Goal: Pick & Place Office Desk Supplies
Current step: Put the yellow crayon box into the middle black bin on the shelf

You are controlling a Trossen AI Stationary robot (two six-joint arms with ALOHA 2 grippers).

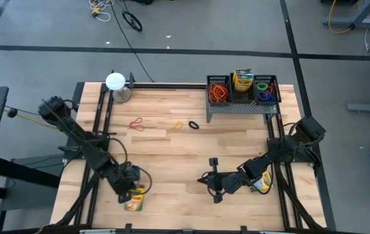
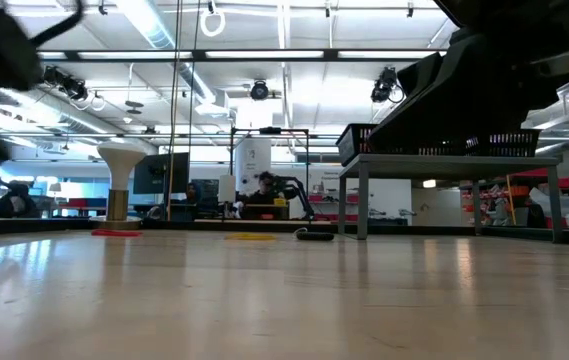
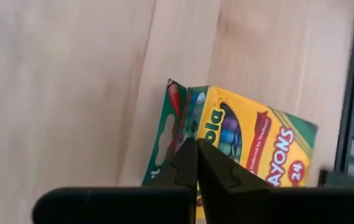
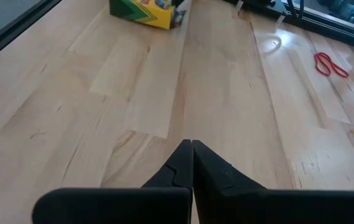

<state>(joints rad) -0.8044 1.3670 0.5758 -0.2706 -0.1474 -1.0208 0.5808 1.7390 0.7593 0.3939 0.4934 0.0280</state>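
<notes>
A yellow-and-green crayon box (image 3: pixel 245 140) lies flat on the wood table near its front left corner (image 1: pixel 134 199). My left gripper (image 3: pixel 195 147) is shut and slants down over the box's green-flap end (image 1: pixel 129 187). My right gripper (image 4: pixel 192 145) is shut with nothing in it, low over bare wood at the front right (image 1: pixel 204 180). A second crayon box (image 1: pixel 261 184) lies partly under the right arm. Red (image 1: pixel 136 124), yellow (image 1: pixel 177 127) and black (image 1: pixel 193 124) rubber bands lie on the table's far half. My left gripper's shut fingertips (image 3: pixel 188 155) stand over the crayon box's top face near its green flap end (image 3: pixel 177 124), slanting down from above. I cannot tell whether they touch the box. The box lies flat on the table.
A black wire-mesh rack (image 1: pixel 242 97) at the far right holds rubber bands and a crayon box. A white round-topped object (image 1: pixel 116 82) stands at the far left. Black frame rails run along both sides. Open wood lies between the arms.
</notes>
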